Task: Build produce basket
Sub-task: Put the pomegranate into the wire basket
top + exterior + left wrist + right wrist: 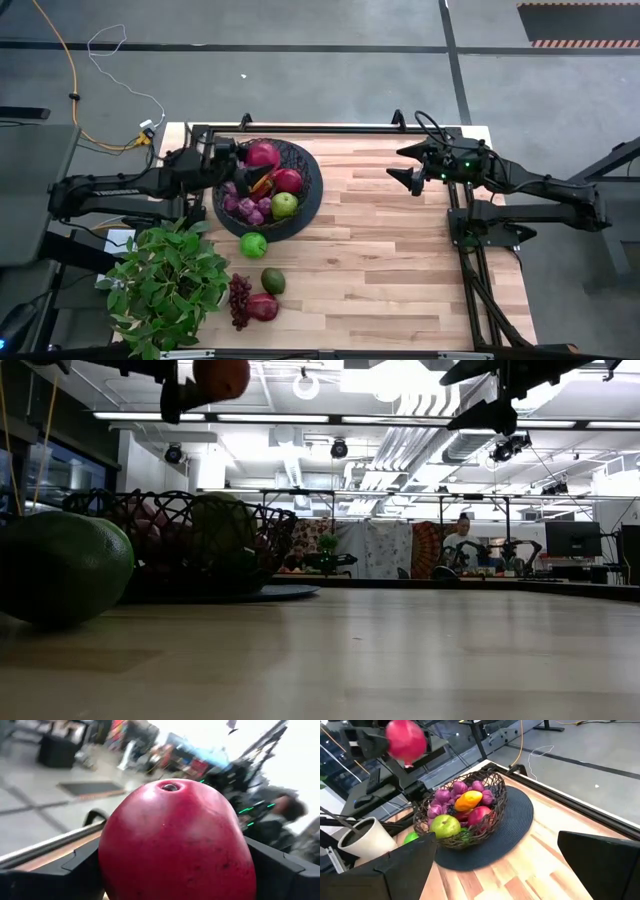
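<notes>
Red pomegranate (175,845): clamped between the left hand's (240,152) two fingers, held in the air above the far rim of the basket, not yet let go.
Basket (310,185): black wire-mesh bowl on a dark round mat (520,827) at the worktop's (400,250) far left side.
Already inside: purple grapes (245,205), a green apple (285,204), a second red pomegranate (288,180) and a yellow-orange pepper (468,799), heaped together in the bowl.
Still outside: a green apple (253,244) just beside the mat's near edge; nearer the front, an avocado (273,281), a dark red grape bunch (239,299) and another pomegranate (262,307) lying close together next to the potted plant (165,285).
Right hand (395,165): fingers spread wide and holding nothing, hanging over the far right part of the worktop, well apart from the basket.
Progress: by the look of it, roughly half done; one piece is about to be dropped in, and four remain on the wood.
Next call: the release should come over the heap's centre, since a round fruit set down on the pile may roll.
</notes>
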### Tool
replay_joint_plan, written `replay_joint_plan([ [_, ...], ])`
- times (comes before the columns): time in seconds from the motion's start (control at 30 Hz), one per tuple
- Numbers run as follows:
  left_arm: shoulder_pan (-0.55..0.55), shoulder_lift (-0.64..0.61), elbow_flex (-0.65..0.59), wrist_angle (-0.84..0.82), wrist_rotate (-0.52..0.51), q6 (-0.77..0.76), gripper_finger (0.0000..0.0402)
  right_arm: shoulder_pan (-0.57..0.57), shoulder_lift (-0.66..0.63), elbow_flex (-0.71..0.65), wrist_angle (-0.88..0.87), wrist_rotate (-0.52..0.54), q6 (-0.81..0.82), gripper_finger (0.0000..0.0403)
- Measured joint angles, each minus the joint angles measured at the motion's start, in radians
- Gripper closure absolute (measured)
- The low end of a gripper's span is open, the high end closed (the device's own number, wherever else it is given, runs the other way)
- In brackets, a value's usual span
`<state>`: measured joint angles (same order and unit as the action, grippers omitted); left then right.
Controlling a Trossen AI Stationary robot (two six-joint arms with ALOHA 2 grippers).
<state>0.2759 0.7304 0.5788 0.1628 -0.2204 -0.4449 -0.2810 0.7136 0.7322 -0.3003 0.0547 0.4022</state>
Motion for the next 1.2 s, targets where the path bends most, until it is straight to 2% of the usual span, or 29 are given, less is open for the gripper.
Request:
replay_joint_plan([
  [0.2, 0.044, 0.106, 0.180, -0.295, -0.047, 0.049, 0.0057, 0.000, 0.000, 0.000, 0.001, 0.000, -0.010, 0.0006],
  [0.3, 0.094, 0.212, 0.292, -0.480, -0.085, 0.093, 0.0057, 0.000, 0.000, 0.000, 0.009, 0.000, -0.010, 0.0006],
  [0.47, 0.192, 0.407, 0.425, -0.658, -0.087, 0.105, 0.0057, 0.000, 0.000, 0.000, 0.016, 0.001, -0.010, 0.0006],
  [0.63, 0.247, 0.566, 0.451, -0.683, -0.055, 0.137, 0.0057, 0.000, 0.000, 0.000, 0.009, -0.007, 0.013, 0.0006],
  [0.83, 0.268, 0.717, 0.451, -0.684, -0.065, 0.195, 0.0057, 0.000, 0.000, 0.000, -0.004, -0.011, 0.046, 0.0006],
  [1.0, 0.268, 0.785, 0.451, -0.713, -0.144, 0.193, 0.0057, 0.000, 0.000, 0.000, -0.004, -0.012, 0.046, 0.0006],
  [1.2, 0.267, 0.814, 0.451, -0.724, -0.147, 0.222, 0.0057, 0.000, 0.000, 0.000, -0.004, -0.013, 0.045, 0.0006],
])
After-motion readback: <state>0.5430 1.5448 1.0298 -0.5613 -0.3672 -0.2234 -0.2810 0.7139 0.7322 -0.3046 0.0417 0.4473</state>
